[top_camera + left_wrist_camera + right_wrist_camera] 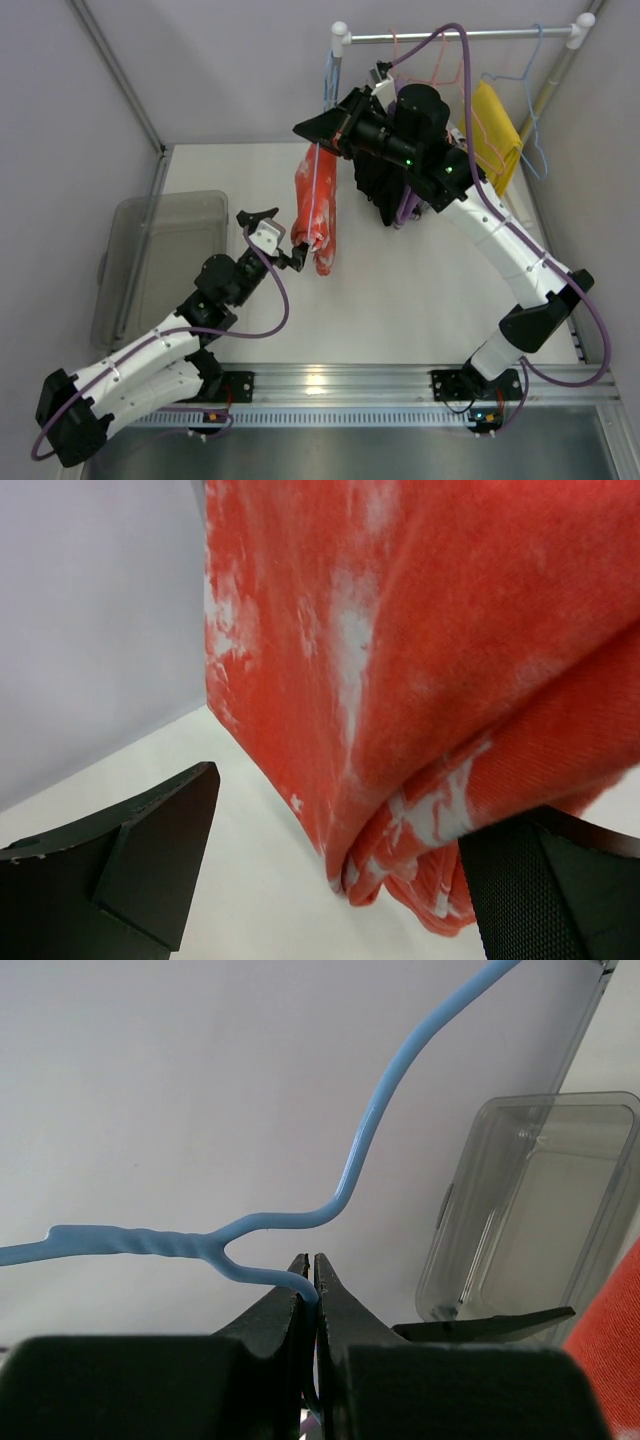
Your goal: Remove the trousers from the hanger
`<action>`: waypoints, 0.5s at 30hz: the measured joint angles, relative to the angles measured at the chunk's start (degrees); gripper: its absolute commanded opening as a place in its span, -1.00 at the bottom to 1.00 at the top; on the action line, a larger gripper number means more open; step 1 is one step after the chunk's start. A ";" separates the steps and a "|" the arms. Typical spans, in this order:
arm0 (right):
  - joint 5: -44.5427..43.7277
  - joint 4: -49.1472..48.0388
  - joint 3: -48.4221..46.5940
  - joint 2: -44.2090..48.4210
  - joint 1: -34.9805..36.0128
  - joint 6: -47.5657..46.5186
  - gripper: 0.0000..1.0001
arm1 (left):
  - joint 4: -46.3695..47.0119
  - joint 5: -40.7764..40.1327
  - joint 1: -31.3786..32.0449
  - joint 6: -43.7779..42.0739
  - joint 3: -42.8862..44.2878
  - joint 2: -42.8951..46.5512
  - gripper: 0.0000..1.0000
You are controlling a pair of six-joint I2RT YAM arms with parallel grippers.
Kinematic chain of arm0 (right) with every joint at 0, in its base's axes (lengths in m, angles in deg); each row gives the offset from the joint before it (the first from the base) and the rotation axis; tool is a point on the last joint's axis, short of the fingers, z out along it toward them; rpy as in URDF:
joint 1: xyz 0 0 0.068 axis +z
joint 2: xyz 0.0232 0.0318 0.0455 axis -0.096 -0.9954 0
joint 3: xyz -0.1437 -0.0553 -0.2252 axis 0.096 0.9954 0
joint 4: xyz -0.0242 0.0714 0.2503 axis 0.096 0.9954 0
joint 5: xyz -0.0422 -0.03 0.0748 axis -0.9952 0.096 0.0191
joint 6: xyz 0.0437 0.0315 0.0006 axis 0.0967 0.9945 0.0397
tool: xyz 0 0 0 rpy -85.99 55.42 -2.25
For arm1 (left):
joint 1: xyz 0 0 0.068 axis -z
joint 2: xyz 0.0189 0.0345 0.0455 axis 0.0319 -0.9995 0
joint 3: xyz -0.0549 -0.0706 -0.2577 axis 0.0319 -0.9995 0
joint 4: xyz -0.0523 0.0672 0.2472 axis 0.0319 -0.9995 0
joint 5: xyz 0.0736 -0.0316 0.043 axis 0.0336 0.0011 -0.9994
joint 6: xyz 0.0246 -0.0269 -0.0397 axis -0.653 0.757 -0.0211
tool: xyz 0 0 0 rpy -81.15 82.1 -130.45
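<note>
Two tools work one garment. The right tool [314, 1295] is clenched on the wire of the thin light-blue clothes hanger [370, 1130], just below its twisted neck. The left tool [340, 880] is released, its dark fingers [130, 860] spread wide.

The soft orange-red trousers with white printed marks [315, 205] hang from that hanger directly beneath the right tool, long axis running straight down toward the white counter [420, 290]. Their folded lower hem sits between the left tool's spread fingers, nearer the right-hand one; whether it touches that finger I cannot tell. The left arm is plainly the nearer one to the hem, so the next move looks like closing there and drawing the cloth down and away while the right tool steadies the wire.

By count: one pair of trousers, one black garment [375, 195] behind the right tool, one yellow cloth [495, 135] beyond it, one clear plastic bin [160, 260] outboard of the left tool. Other pink and pale-blue hangers hang on the metal rail [460, 36]; their number is unclear.
</note>
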 measured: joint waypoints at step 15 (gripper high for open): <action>0.72 -0.35 0.00 -0.04 0.00 1.22 -1.00 | 9.88 -1.75 0.07 -3.21 0.02 -3.82 0.94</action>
